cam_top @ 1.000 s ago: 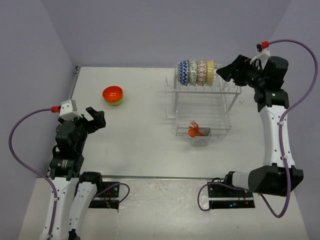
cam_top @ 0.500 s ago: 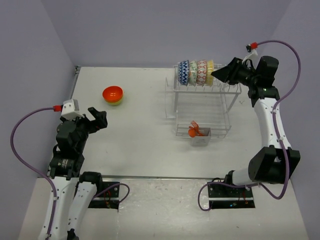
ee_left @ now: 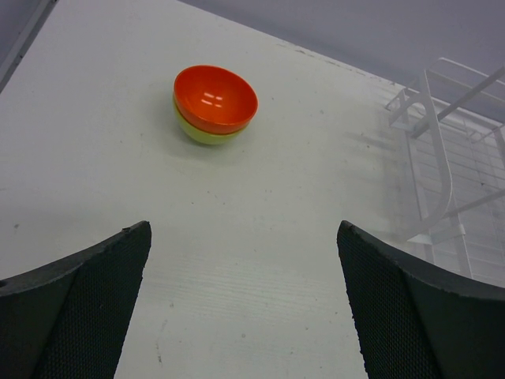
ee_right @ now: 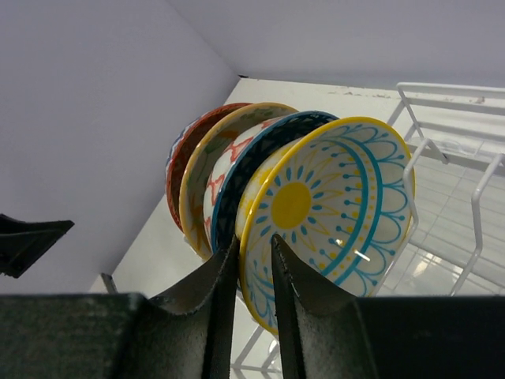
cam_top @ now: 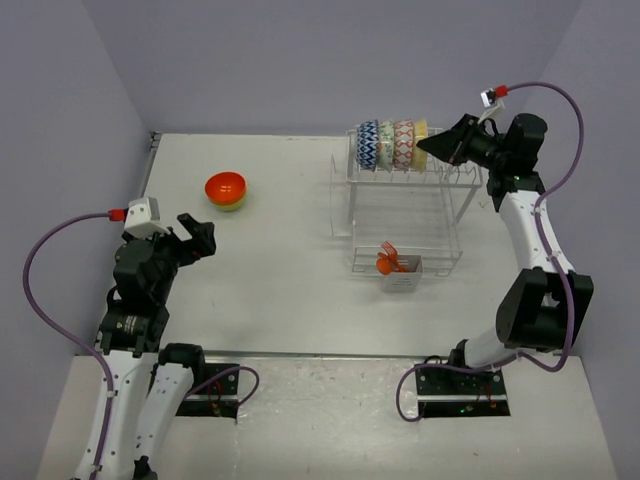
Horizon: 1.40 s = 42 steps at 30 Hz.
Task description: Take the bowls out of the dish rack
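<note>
You have four small round bowls on edge in the top row of the white wire dish rack [cam_top: 352,200]: blue-white zigzag bowl [cam_top: 368,145], green-white patterned bowl [cam_top: 386,146], red-pink patterned bowl [cam_top: 403,146] and, rightmost, the pale yellow bowl [ee_right: 316,213]. Two more sit nested on the table, well to the left: plain orange bowl [cam_top: 225,186] in lime-green bowl [ee_left: 201,133]. Over the last second your right claw [ee_right: 254,245] has moved in and narrowed onto the pale yellow bowl's rim. Your left claw [ee_left: 245,292] hangs wide open and empty, unchanged.
</note>
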{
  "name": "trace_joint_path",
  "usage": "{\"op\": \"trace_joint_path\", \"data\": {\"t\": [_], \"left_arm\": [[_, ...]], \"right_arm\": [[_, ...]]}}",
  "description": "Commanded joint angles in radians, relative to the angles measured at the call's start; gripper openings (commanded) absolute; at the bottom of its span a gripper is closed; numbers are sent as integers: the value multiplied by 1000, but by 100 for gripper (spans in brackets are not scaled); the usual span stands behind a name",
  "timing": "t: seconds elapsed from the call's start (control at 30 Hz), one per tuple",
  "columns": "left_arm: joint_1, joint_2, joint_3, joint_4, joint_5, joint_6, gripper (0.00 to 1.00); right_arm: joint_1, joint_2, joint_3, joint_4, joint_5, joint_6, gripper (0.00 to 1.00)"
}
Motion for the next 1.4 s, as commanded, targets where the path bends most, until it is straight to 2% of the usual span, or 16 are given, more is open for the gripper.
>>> {"op": "trace_joint_path", "data": {"t": [0.0, 0.23, 0.3, 0.33, 0.63, 0.9, 1.37], "left_arm": [[-5, 6, 13, 41, 11, 35, 100], [-5, 12, 13, 41, 6, 38, 100], [-5, 12, 13, 43, 9, 38, 100], [-5, 14, 13, 43, 11, 38, 100], [-5, 17, 11, 43, 13, 41, 100], [-5, 9, 9, 43, 17, 41, 100], [-5, 0, 6, 44, 26, 44, 100]], "right_arm": [[0, 34, -6, 120, -60, 40, 24], [-5, 73, -50, 253, -109, 143, 13], [-8, 80, -53, 285, -126, 172, 2], [-8, 79, -56, 298, -129, 182, 0], [-19, 10, -96, 400, -113, 229, 0], [-31, -25, -110, 546, -149, 350, 0], [-58, -165, -107, 549, -128, 366, 0]]}}
